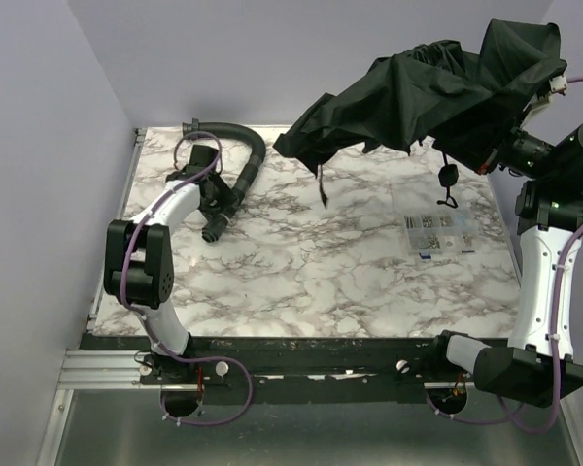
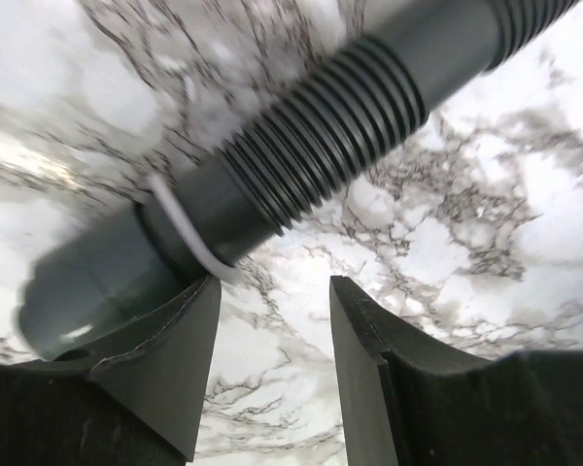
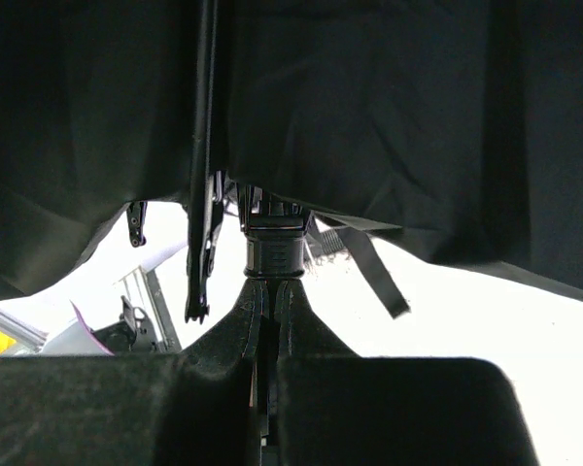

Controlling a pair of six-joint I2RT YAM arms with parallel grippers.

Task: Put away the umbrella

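Observation:
The black umbrella (image 1: 437, 92), its canopy half open and crumpled, hangs in the air over the table's back right corner. My right gripper (image 1: 500, 155) holds it from the right side. In the right wrist view the gripper (image 3: 272, 291) is shut on the thin shaft just below a black collar (image 3: 274, 250). The canopy (image 3: 369, 116) fills the top of that view, with a loose rib (image 3: 202, 194) and a strap (image 3: 374, 272) dangling. My left gripper (image 1: 214, 218) is open and empty, low over the table at the left. It shows in the left wrist view (image 2: 272, 320) too.
A black ribbed curved hose (image 1: 248, 155) lies at the back left; its end (image 2: 311, 146) sits just beyond my left fingers. A clear plastic box (image 1: 437, 231) of small parts stands on the marble table (image 1: 321, 272) at the right, under the umbrella's hanging loop (image 1: 448, 180).

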